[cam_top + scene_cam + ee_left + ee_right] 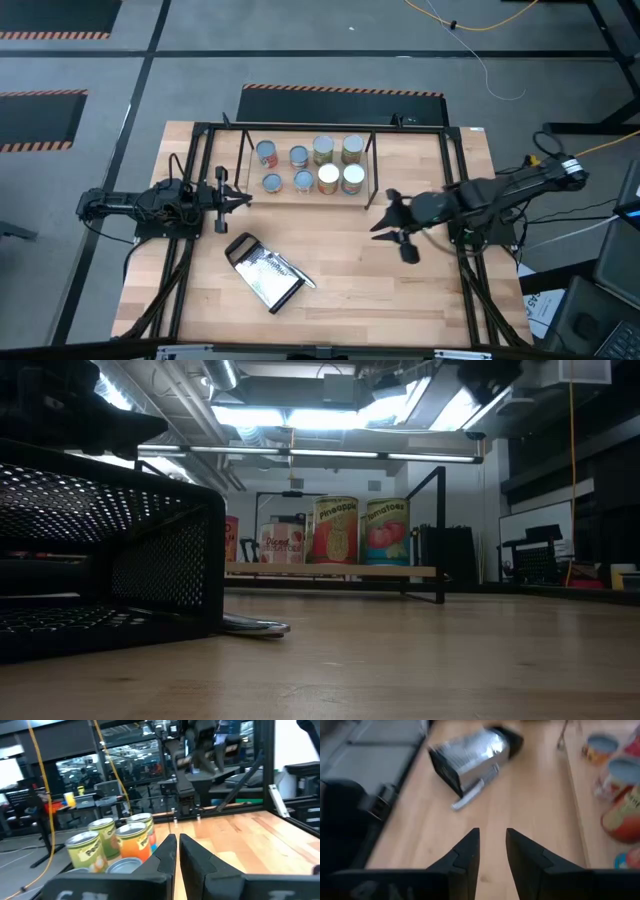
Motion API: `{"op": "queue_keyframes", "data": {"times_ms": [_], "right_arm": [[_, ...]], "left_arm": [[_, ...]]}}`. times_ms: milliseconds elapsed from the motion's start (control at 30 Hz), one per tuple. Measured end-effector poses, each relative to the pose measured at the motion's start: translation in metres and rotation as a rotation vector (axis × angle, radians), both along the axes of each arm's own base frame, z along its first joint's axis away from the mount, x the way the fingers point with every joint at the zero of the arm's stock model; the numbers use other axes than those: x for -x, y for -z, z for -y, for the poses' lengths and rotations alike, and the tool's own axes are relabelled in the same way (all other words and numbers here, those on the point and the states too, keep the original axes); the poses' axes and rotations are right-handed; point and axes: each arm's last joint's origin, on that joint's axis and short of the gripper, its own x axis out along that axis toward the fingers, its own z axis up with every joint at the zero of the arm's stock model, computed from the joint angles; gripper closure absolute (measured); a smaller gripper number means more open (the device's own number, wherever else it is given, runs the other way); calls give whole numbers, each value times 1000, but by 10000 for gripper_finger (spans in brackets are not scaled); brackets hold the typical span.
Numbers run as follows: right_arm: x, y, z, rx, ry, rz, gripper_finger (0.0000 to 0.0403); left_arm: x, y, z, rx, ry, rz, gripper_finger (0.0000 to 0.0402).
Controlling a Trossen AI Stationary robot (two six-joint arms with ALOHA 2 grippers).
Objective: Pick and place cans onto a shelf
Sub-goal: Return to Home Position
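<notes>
Several cans (312,165) stand upright in two rows on the wooden board of the shelf (285,168) at the table's far middle; the low view shows them as labelled tins (335,530) on the board (330,570). My left gripper (238,197) hovers level just left of the shelf's near-left corner. Its fingers (175,845) are almost together with only a thin slit and nothing between them, and cans (132,837) lie just beyond. My right gripper (392,226) hangs above the table right of the shelf's near end, open (492,840) and empty, tipped down toward the board.
A black wire-mesh bin lies on its side on the table's near middle, also in the right wrist view (470,760) and close up in the low view (100,560). A larger black frame (200,130) edges the table. Bare wood lies between bin and shelf.
</notes>
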Motion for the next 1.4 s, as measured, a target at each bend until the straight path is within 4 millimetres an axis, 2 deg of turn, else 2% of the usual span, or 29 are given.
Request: {"op": "queue_keyframes", "data": {"times_ms": [200,367,467,600,867,1033,1233,1400], "right_arm": [[43,-34,13,-10,-24,139,304],[77,-50,24,53,-74,243,304],[92,-53,29,114,-111,309,304],[103,-39,32,138,-124,344,304],[106,19,33,122,-111,460,304],[111,48,37,152,-34,539,304],[118,64,44,266,95,649,304],[124,74,48,252,133,705,304]], "left_arm": [[0,0,-1,4,-24,1,395],[0,0,-1,4,-24,2,400],[0,0,-1,4,-24,2,395],[0,0,-1,4,-24,2,386],[0,0,-1,4,-24,2,382],[0,0,-1,4,-24,2,391],[0,0,-1,4,-24,2,400],[0,0,-1,4,-24,2,395]]}}
